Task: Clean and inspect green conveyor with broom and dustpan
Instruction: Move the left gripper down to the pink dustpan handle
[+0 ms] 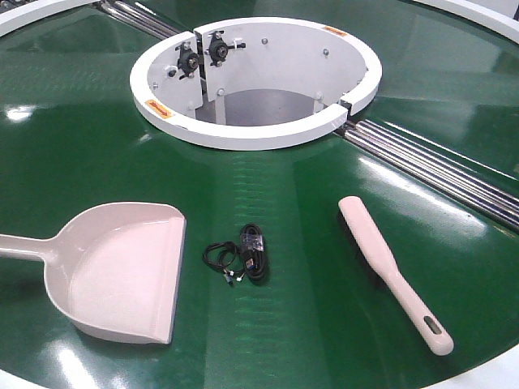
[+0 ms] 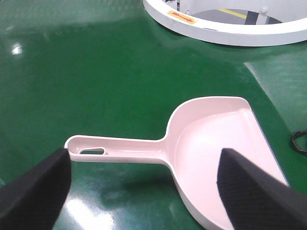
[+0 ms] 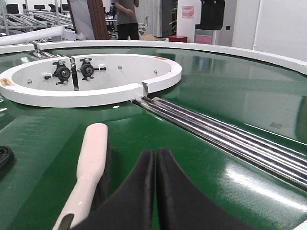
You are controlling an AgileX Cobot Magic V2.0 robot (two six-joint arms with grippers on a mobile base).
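Note:
The dustpan (image 1: 122,271) lies flat on the green conveyor (image 1: 97,146) at the front left, its mouth facing right and its handle running off the left edge. In the left wrist view my left gripper (image 2: 144,191) is open well above the belt. Its dark fingers (image 2: 33,191) straddle the dustpan (image 2: 211,143) from the handle's slotted end to the scoop, touching nothing. The broom (image 1: 389,271) lies at the front right, bristles down. My right gripper (image 3: 156,154) is shut and empty, just right of the broom (image 3: 91,163). Neither gripper shows in the front view.
A small bundle of black cable (image 1: 247,255) lies between dustpan and broom. The white ring (image 1: 255,134) around the central opening stands behind. Steel roller strips (image 1: 438,170) run from the ring to the right. A person (image 3: 125,17) stands far back beyond the conveyor.

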